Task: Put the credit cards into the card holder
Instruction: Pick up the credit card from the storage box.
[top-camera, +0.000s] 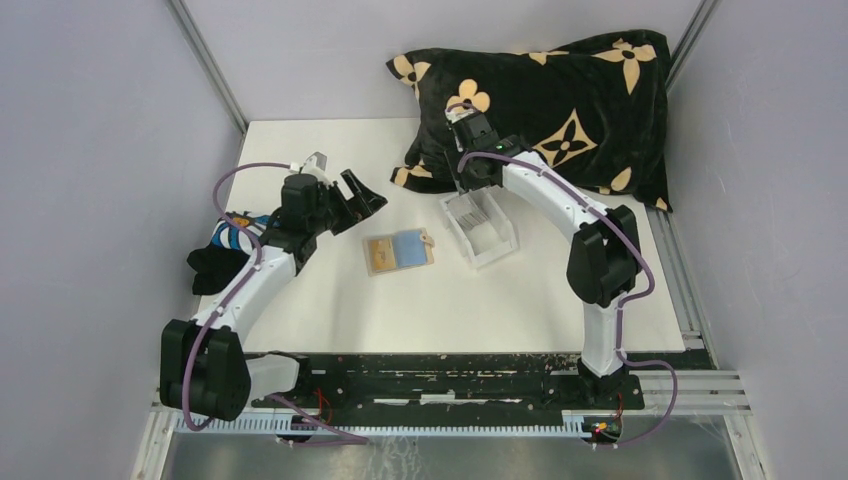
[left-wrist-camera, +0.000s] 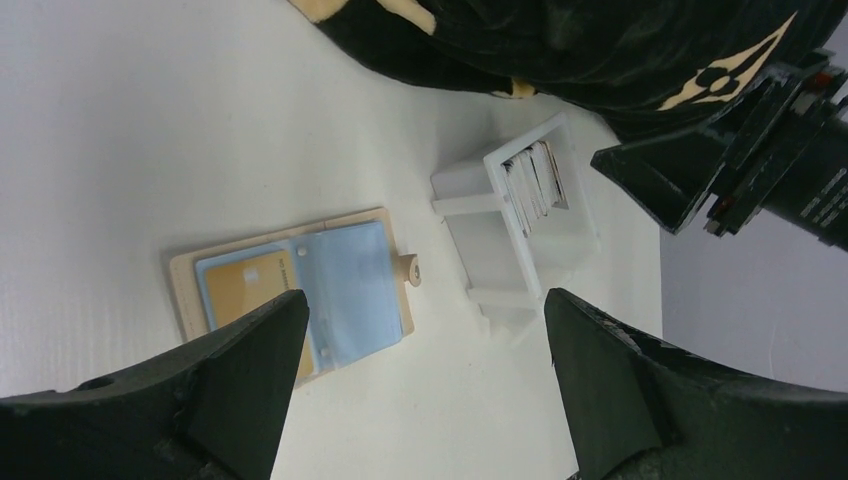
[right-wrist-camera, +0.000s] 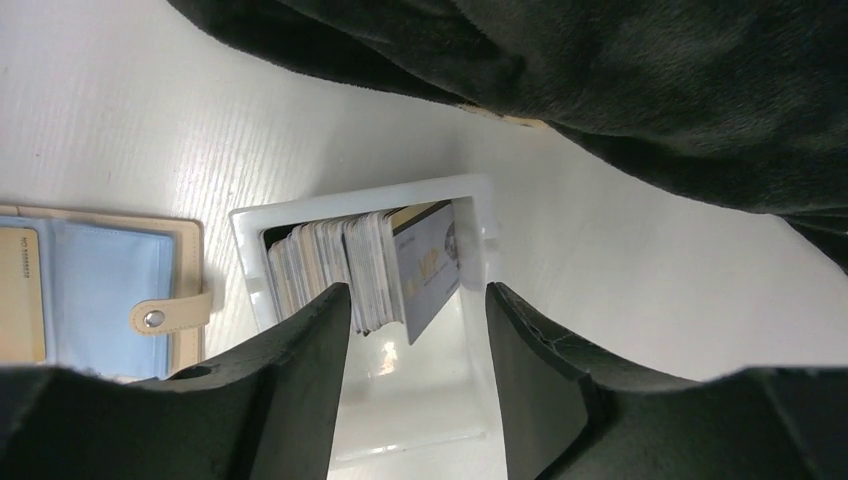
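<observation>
The tan card holder (top-camera: 398, 252) lies open on the white table, a yellowish card (left-wrist-camera: 245, 290) in its left sleeve and a pale blue sleeve (left-wrist-camera: 355, 290) on the right, its snap tab (right-wrist-camera: 165, 315) pointing at the clear box (top-camera: 478, 228). Several credit cards (right-wrist-camera: 340, 260) stand on edge in the box's far end. The front greyish card (right-wrist-camera: 430, 265) leans out of the stack. My right gripper (right-wrist-camera: 418, 290) hangs open over the box (top-camera: 474, 188), its fingers still well above that leaning card. My left gripper (left-wrist-camera: 425, 300) is wide open and empty, raised left of the holder (top-camera: 358, 200).
A black pillow (top-camera: 560, 100) with tan flower shapes lies at the back right, a little beyond the box's far end. A black cloth (top-camera: 215, 265) and a blue-white item (top-camera: 240, 228) sit at the table's left edge under my left arm. Grey walls close in both sides.
</observation>
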